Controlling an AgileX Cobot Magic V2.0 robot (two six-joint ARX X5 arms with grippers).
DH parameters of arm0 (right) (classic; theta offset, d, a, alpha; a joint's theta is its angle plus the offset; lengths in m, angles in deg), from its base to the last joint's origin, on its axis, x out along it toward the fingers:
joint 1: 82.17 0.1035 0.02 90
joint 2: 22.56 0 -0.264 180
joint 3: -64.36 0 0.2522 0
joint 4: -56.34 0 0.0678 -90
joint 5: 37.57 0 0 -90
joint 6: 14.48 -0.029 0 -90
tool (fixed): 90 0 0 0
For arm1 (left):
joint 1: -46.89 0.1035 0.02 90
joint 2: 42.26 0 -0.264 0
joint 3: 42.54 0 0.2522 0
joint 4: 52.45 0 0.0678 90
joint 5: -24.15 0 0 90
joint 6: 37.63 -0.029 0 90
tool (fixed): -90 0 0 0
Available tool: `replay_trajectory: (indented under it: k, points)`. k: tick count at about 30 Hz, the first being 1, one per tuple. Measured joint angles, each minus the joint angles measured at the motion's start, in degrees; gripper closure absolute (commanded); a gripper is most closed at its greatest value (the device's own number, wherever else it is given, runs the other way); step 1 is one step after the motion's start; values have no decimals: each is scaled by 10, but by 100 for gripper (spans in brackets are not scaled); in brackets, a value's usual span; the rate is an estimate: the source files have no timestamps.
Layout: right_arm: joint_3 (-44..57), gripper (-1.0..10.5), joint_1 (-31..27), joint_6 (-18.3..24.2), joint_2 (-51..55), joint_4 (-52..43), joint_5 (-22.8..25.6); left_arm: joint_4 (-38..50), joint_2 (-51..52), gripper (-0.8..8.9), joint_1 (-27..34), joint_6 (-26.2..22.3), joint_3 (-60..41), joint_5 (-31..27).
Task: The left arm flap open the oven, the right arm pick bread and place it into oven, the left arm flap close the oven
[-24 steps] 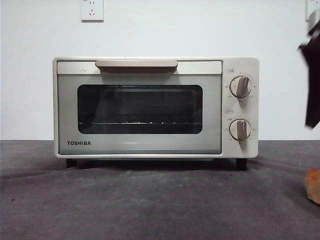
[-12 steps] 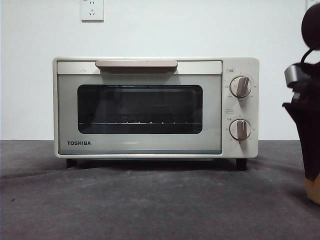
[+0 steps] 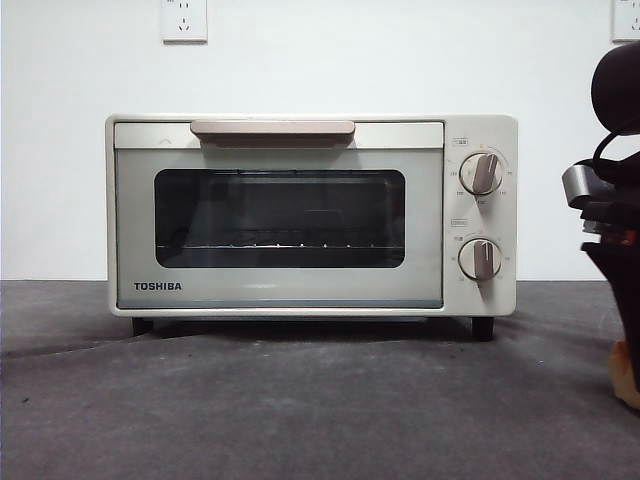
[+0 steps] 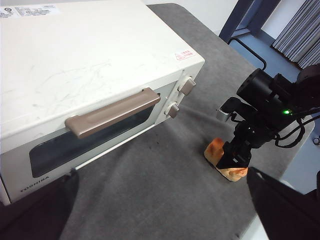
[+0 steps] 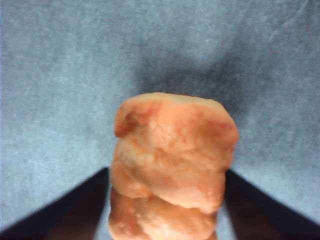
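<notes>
Low at the right edge of the front view, the right claw (image 3: 627, 350) straddles the bread (image 5: 172, 170) on the grey bench (image 3: 300, 400), jaws apart at its sides. Oven (image 3: 310, 215) closed, centre frame. Left claw (image 4: 160, 212) spread wide, holding nothing.

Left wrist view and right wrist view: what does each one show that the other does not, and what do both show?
Only the left wrist view shows the oven, door closed, its handle and two knobs, and the right gripper from outside, down over the bread. Only the right wrist view shows the bread's surface close up, filling the gap between that gripper's jaws. Both show the bread and the grey cloth.
</notes>
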Motion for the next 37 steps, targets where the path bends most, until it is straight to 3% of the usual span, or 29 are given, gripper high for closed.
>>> replay_trajectory:
  k: [7, 21, 31, 37]
  points:
    - [0, 817, 0, 0, 8, 9, 0, 0, -2, 263, 0, 14, 0, 0]
    - [-65, 819, 0, -5, 264, 154, -30, 0, -101, 788, -24, 46, 30, 0]
    - [-99, 819, 0, -9, 460, 154, -77, 15, -212, 798, -54, 44, 73, -2]
    - [-100, 819, 0, -30, 538, 154, -80, 42, -269, 798, -67, 23, 93, -14]
